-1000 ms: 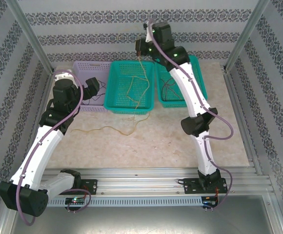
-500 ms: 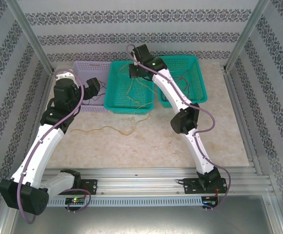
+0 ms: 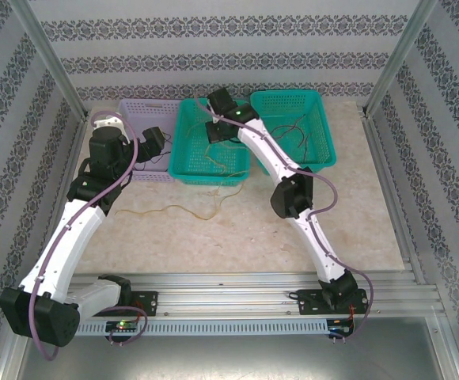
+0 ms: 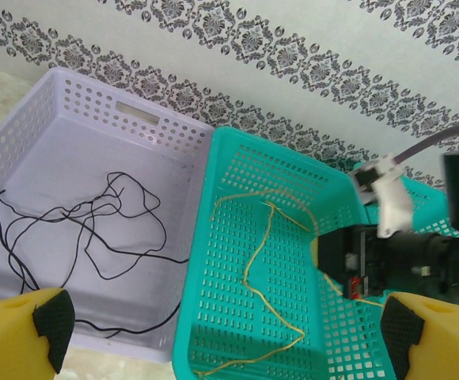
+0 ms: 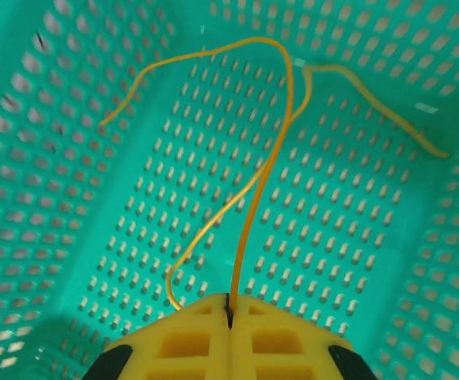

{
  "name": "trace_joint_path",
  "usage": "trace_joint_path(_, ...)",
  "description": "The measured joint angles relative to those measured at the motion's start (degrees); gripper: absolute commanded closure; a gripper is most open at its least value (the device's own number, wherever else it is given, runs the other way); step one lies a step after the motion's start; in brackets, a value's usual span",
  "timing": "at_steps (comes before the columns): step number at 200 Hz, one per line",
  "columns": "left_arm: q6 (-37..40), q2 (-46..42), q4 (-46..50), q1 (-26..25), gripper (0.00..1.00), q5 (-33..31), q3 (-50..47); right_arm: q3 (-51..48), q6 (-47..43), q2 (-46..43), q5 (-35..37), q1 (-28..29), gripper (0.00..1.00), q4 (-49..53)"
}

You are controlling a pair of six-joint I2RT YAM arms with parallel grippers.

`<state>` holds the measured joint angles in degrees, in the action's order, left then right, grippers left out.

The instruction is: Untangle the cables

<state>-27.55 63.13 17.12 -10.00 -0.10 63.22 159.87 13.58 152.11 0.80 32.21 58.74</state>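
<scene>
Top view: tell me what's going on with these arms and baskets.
The robot is sorting out tangled cables. The right gripper is shut on a yellow cable, whose strands trail up across the floor of the middle teal basket. The left gripper hangs open over the near edge of the lilac basket, holding nothing. A black cable lies loose in that basket. Another yellowish cable lies on the table in front of the baskets.

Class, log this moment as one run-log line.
right claw: shut on yellow cable, over middle basket | left claw: open, above lilac basket holding black cable
</scene>
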Motion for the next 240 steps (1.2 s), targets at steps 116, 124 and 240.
trace_joint_path(116,0.0,1.0,0.0,0.0,0.0,1.3,0.0,-0.2,-2.6,-0.2,0.8,2.1,0.4,3.2)
trace_joint_path(124,0.0,1.0,0.0,0.0,0.0,1.3,0.0,-0.2,-2.9,-1.6,1.0,2.5,0.38,3.3)
trace_joint_path(240,0.0,1.0,0.0,0.0,0.0,1.6,0.0,-34.5,-1.4,-36.8,-0.3,7.8,0.35,-2.8)
